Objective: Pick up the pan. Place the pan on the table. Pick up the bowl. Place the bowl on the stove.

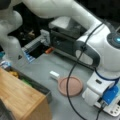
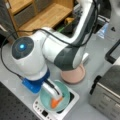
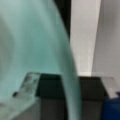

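Pan (image 2: 73, 74) already down on the desk (image 1: 42, 67); gripper (image 2: 55, 96) pinching the teal bowl (image 2: 46, 96) rim, bowl sitting on the stove (image 2: 72, 100); last step, placing; release looks due, I'd judge.

The pinkish-brown pan (image 1: 70, 86) lies flat and upright on the grey table (image 1: 47, 65), its short white handle (image 1: 54, 74) pointing toward a front view's left. The teal bowl (image 2: 48, 97), with an orange piece of food (image 2: 55, 102) inside, sits on the white stove (image 2: 71, 100) just beside the pan.
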Motion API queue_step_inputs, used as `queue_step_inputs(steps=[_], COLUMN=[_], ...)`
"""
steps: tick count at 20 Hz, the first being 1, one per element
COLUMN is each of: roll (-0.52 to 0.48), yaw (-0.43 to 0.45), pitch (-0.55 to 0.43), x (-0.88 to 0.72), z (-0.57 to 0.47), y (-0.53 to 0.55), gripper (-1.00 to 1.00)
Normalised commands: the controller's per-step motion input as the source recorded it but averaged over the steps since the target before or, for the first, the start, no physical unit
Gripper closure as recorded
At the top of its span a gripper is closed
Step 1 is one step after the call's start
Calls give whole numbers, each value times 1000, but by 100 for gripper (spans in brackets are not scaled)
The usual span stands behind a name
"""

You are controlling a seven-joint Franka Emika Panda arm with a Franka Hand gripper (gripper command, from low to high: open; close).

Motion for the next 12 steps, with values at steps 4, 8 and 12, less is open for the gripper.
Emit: queue_step_inputs(steps=[4, 8, 12], roll=[-225, -228, -225], yaw=[14, 14, 15], pitch=[-92, -92, -91], x=[-46, -66, -78], z=[-86, -64, -60], y=[44, 56, 61], gripper=[-100, -100, -100])
